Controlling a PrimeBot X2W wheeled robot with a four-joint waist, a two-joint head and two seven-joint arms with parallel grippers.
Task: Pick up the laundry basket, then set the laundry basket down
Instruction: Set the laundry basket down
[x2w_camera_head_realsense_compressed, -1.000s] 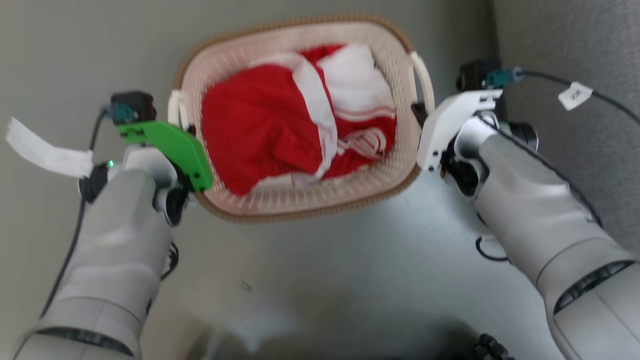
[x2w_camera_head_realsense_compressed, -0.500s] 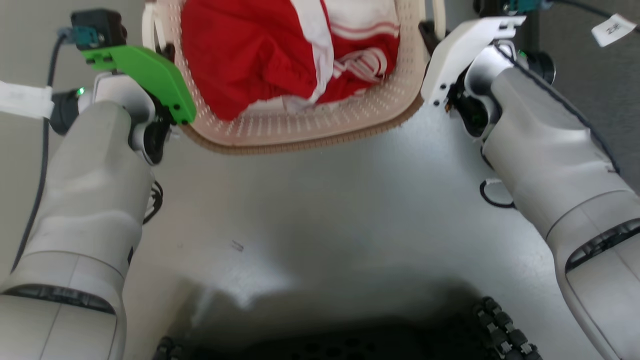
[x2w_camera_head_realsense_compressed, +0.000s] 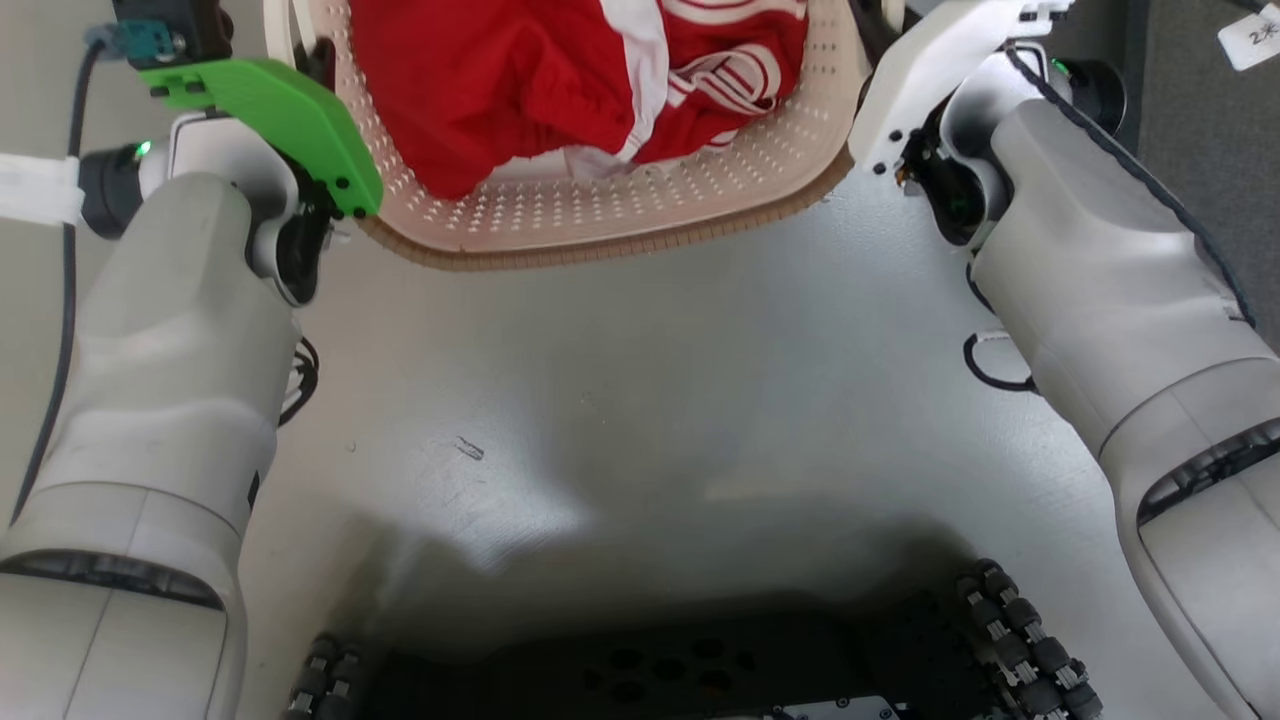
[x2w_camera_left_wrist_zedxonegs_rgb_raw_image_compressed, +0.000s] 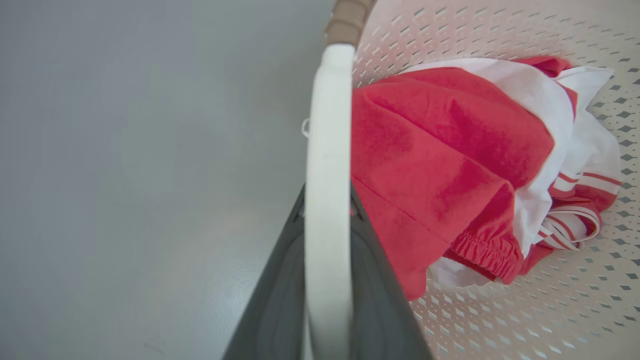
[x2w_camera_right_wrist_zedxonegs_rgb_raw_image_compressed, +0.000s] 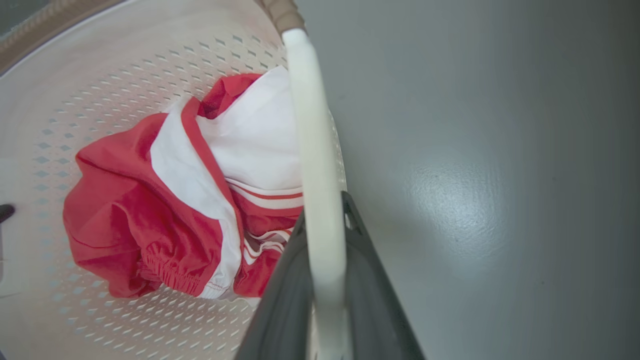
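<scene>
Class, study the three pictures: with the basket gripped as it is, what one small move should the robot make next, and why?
Probably lower both arms together a little, evenly, then open both pincers. The left pincer grips the left handle and the right pincer grips the right handle of the laundry basket, so an even set-down should hold it level with the red and white clothes inside.

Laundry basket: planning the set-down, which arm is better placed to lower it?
Neither alone, I'd judge: the left gripper is clamped on the laundry basket's left loop handle, the right gripper on its right loop handle; lower with both.
</scene>
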